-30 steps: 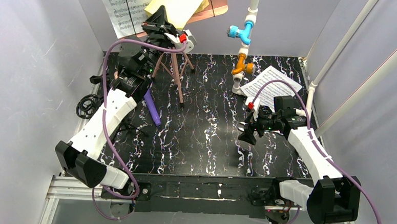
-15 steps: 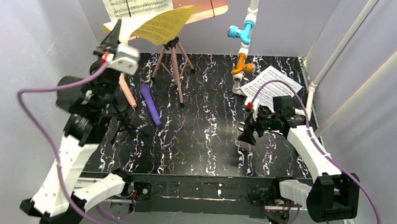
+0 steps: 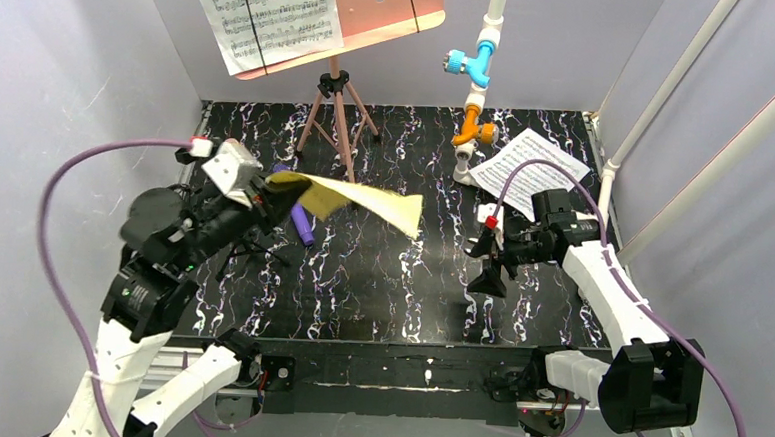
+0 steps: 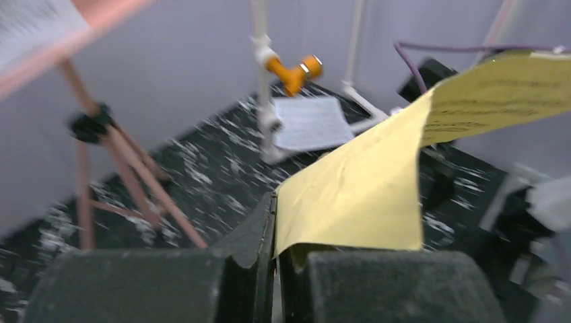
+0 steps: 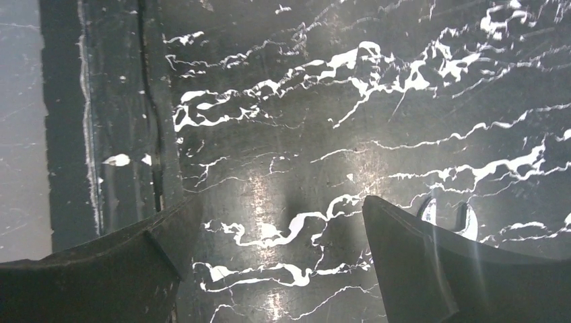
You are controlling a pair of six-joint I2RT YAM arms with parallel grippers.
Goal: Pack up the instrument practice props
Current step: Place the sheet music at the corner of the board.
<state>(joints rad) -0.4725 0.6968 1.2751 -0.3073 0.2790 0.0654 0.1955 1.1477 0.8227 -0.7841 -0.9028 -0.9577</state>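
**Left gripper.** The left gripper (image 3: pixel 267 185) is clenched on one edge of the yellow music sheet (image 3: pixel 359 199). In the left wrist view you see both fingers (image 4: pixel 249 235) pressed together with the paper pinched in the seam between them. The sheet is held clear of the table (image 3: pixel 400 289). It reaches from the jaws toward the middle of the workspace, and its free end curls.

**Right gripper.** The right gripper (image 3: pixel 487 279) is released. In the right wrist view the two fingers stand wide apart with only bare marbled table between them, so you can see that it grasps nothing. It points downward, low over the right half of the table. The head of a silver wrench (image 5: pixel 469 221) shows just past one finger in that view.

**Remaining props.**
- The salmon-pink music rest (image 3: pixel 395 4) stands upright at the back of the table on its tripod legs (image 3: pixel 338 126).
- A white music sheet (image 3: pixel 269 12) rests on the left part of the music rest.
- A second white sheet (image 3: pixel 527 158) lies flat on the table at the right rear, near the foot of the white pipe (image 3: pixel 476 83) with blue and orange valves.
- The purple microphone (image 3: pixel 304 226) lies on the table near the left gripper. Its middle is hidden behind the yellow music sheet.
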